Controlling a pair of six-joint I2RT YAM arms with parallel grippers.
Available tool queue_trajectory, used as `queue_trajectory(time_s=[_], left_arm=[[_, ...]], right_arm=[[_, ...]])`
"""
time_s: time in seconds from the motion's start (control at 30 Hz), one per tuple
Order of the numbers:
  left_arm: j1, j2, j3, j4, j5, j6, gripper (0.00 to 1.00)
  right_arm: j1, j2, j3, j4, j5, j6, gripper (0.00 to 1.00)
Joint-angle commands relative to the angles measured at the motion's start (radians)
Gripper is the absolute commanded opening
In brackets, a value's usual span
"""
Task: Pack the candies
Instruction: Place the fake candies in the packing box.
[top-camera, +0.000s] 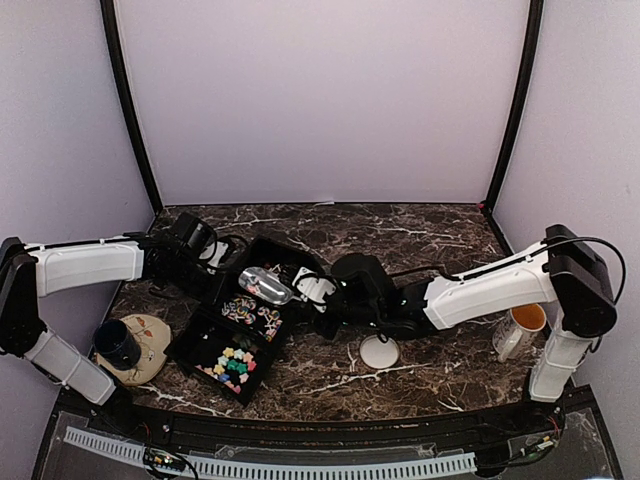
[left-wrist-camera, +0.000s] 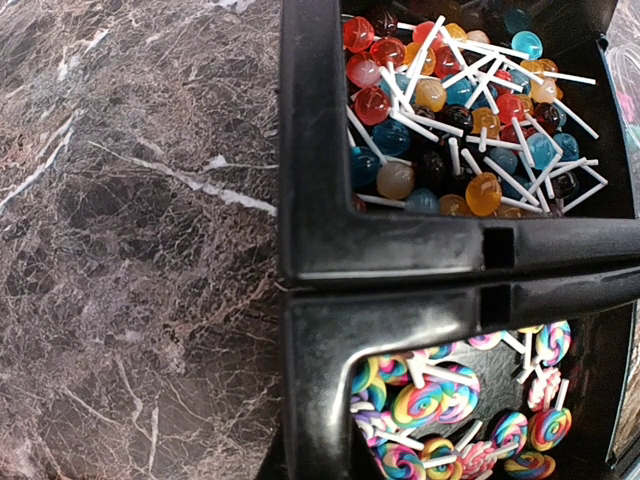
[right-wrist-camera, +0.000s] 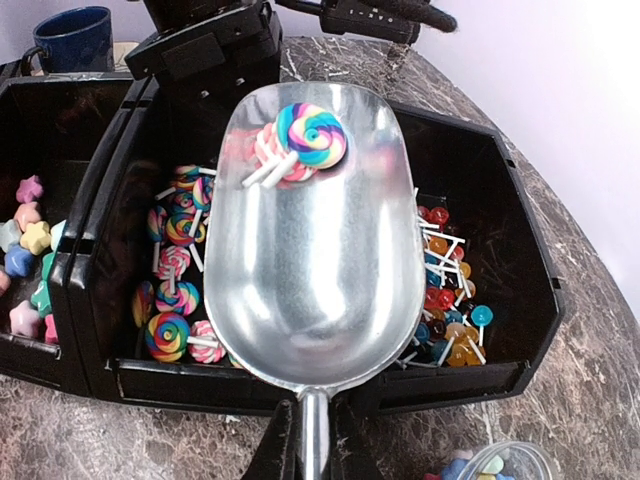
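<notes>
Pastel star candies (top-camera: 232, 365) fill the nearest of three black bins (top-camera: 190, 345); they also show at the left edge of the right wrist view (right-wrist-camera: 25, 240). My right gripper (right-wrist-camera: 312, 445) is shut on the handle of a metal scoop (right-wrist-camera: 320, 240), held over the divide between the swirl lollipop bin (right-wrist-camera: 170, 290) and the round lollipop bin (right-wrist-camera: 450, 300). Two swirl lollipops (right-wrist-camera: 300, 140) lie at the scoop's tip. In the top view the right gripper (top-camera: 305, 292) is beside the bins. My left gripper (top-camera: 208, 268) is at the bins' left side; its fingers are hidden.
A clear cup (right-wrist-camera: 495, 465) with a few star candies sits near my right gripper. A white lid (top-camera: 378, 352) lies on the marble table. A blue mug (top-camera: 118, 343) stands on a plate at the left, and a white cup (top-camera: 522, 328) at the right.
</notes>
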Motion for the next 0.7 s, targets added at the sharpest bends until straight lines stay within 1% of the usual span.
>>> queue_trajectory(time_s=[0.0, 0.1, 0.4, 0.5, 0.67], left_arm=[[0.001, -0.048, 0.014, 0.074, 0.061, -0.037, 0.0], [0.001, -0.053, 0.013, 0.074, 0.063, -0.037, 0.0], [0.002, -0.064, 0.014, 0.075, 0.075, -0.038, 0.0], [0.003, -0.064, 0.015, 0.074, 0.078, -0.041, 0.0], [0.003, -0.065, 0.015, 0.073, 0.079, -0.043, 0.0]], right_arm=[[-0.01, -0.062, -0.023, -0.047, 0.016, -0.009, 0.0], [-0.01, -0.119, -0.038, -0.108, 0.05, -0.006, 0.0], [-0.033, -0.308, -0.056, -0.378, 0.2, 0.033, 0.0], [-0.055, -0.354, -0.042, -0.503, 0.243, 0.056, 0.0], [-0.092, -0.364, 0.023, -0.727, 0.318, 0.091, 0.0]])
